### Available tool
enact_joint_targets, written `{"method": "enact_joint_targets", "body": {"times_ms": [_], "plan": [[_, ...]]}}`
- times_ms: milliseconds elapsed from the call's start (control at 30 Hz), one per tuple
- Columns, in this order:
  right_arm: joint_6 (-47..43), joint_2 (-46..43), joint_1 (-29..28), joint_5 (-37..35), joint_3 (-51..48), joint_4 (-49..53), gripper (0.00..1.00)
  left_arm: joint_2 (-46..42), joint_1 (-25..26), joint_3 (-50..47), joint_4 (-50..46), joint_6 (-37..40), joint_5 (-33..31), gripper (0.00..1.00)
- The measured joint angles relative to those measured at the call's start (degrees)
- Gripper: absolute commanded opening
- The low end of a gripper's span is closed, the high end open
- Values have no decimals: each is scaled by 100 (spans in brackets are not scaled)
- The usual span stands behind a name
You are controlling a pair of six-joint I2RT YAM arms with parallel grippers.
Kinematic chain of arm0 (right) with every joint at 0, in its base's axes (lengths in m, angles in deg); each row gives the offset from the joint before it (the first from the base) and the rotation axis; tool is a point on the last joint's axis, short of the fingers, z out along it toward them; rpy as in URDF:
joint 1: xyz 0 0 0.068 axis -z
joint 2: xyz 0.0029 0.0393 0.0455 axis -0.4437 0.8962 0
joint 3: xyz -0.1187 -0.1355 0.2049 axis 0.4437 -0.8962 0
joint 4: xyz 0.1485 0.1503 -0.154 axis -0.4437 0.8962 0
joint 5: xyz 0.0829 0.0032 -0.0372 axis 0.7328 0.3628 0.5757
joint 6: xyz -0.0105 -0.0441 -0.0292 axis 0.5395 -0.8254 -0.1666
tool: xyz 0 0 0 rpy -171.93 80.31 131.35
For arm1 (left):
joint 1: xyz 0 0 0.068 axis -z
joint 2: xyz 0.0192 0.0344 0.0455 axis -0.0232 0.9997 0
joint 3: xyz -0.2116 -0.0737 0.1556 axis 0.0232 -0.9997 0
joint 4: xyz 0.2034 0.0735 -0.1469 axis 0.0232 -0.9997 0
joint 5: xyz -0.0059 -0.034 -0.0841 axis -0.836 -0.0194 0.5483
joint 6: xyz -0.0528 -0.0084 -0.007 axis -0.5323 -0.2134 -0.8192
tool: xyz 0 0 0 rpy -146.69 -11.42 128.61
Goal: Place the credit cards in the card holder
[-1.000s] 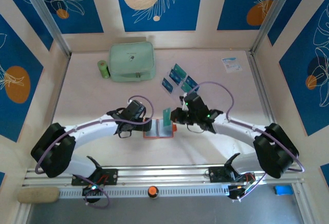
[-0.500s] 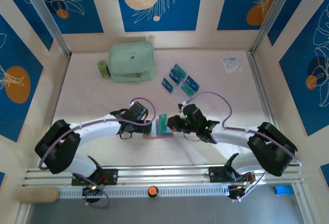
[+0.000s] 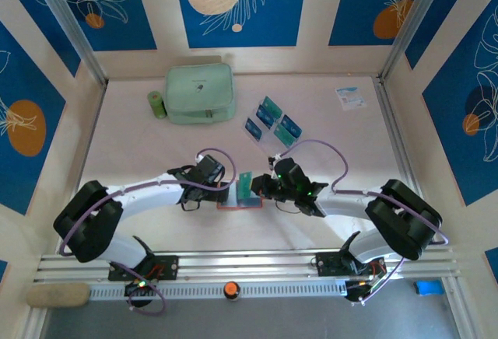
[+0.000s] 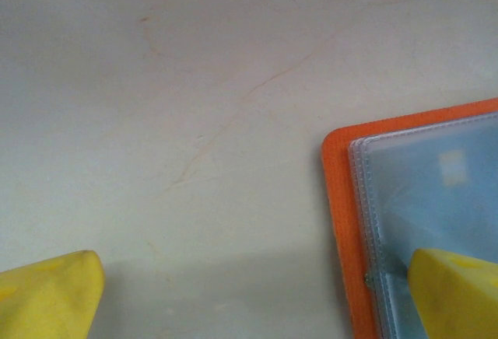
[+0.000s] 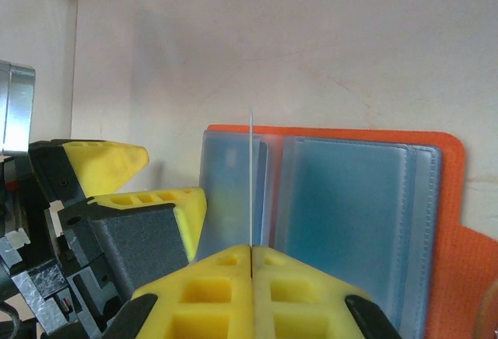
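The orange card holder point(image 3: 238, 203) lies open on the table, its clear sleeves point(image 5: 350, 214) facing up. My right gripper point(image 5: 251, 249) is shut on one teal credit card point(image 3: 246, 186), which shows edge-on point(image 5: 250, 176) and stands upright over the holder's left sleeve. My left gripper point(image 4: 249, 300) is open and straddles the holder's left edge point(image 4: 338, 199). Its right fingertip point(image 4: 455, 292) rests on the clear sleeve; the other fingertip point(image 4: 47, 292) is over bare table. Five more credit cards point(image 3: 269, 112) sit behind the holder.
A mint-green zip pouch point(image 3: 200, 92) and a small green cylinder point(image 3: 157, 105) stand at the back left. A white-and-blue leaflet point(image 3: 350, 96) lies at the back right. The left gripper's fingers point(image 5: 156, 207) are close beside the held card.
My right gripper has brought the card down and to the left, closer over the holder. The left arm has shifted only slightly and stays open at the holder's edge.
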Motion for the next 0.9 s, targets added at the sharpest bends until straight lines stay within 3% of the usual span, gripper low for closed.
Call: {"method": "enact_joint_targets", "body": {"times_ms": [900], "plan": [[146,505,0,9,7,-376,0,4,0,-153,-7,-83,-13,100]]}}
